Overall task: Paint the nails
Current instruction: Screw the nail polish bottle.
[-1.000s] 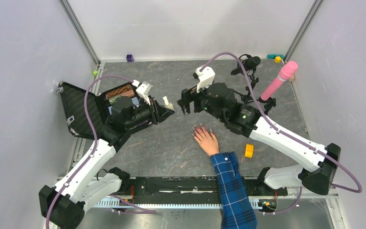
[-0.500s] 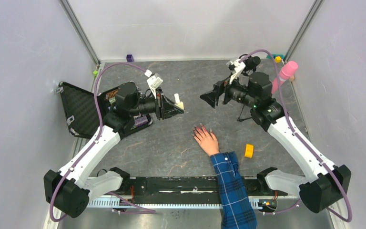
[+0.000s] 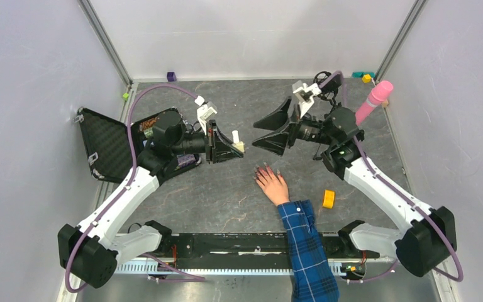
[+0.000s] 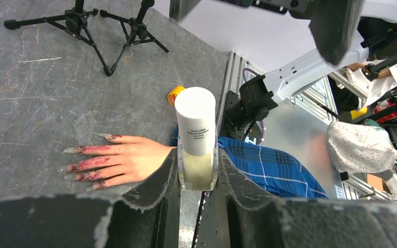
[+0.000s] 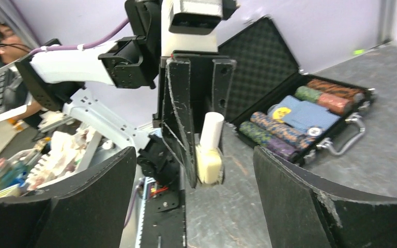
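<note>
Presently the left gripper (image 4: pixel 197 156) pinches the bottle (image 4: pixel 196 135) by its glass base, cap uppermost. The right gripper (image 3: pixel 256 136) stands spread wide, facing it. Recommend closing squarely on the cap alone and twisting without tilt. The nails (image 4: pixel 73 150) lie on the table (image 3: pixel 214 189) below, well apart from both.

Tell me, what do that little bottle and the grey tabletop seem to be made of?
The bottle looks like clear glossy glass or hard plastic: pale yellowish liquid shows through. Its cap looks like matte white plastic. The tabletop looks like dark grey veined stone, though it may be a printed mat.
</note>
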Robot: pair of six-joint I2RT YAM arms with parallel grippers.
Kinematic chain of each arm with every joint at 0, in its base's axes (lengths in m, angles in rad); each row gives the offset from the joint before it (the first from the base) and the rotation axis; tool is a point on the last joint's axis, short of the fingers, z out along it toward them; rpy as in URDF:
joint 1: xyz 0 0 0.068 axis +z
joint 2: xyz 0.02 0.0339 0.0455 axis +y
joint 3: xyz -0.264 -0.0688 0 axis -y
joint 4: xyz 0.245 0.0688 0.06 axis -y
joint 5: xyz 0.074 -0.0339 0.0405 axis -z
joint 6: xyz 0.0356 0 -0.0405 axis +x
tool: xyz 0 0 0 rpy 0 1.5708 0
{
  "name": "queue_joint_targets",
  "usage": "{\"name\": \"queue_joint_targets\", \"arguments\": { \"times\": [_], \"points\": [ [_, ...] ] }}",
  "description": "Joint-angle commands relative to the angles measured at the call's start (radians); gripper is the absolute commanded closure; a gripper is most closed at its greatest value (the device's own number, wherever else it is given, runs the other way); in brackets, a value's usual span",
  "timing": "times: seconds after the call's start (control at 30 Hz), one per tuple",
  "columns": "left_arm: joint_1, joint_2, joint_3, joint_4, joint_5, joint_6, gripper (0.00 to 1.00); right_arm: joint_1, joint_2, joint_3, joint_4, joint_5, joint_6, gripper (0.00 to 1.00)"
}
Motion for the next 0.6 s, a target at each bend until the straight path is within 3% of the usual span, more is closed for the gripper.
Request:
{"name": "queue_joint_targets", "arguments": {
  "times": [0.0, 0.47, 0.57],
  "points": [
    [-0.013, -0.021, -0.003, 0.044, 0.037, 0.015, 0.98, 0.064, 0.065, 0.041, 0.128, -0.014, 0.076, 0.14],
    [-0.031, -0.017, -0.001, 0.039, 0.063, 0.021, 0.98, 0.140, 0.185, 0.103, 0.178, 0.000, 0.106, 0.32],
    [-0.035, -0.013, 0.003, 0.028, 0.068, 0.029, 0.98, 0.144, 0.199, 0.118, 0.159, 0.005, 0.095, 0.41]
  ]
}}
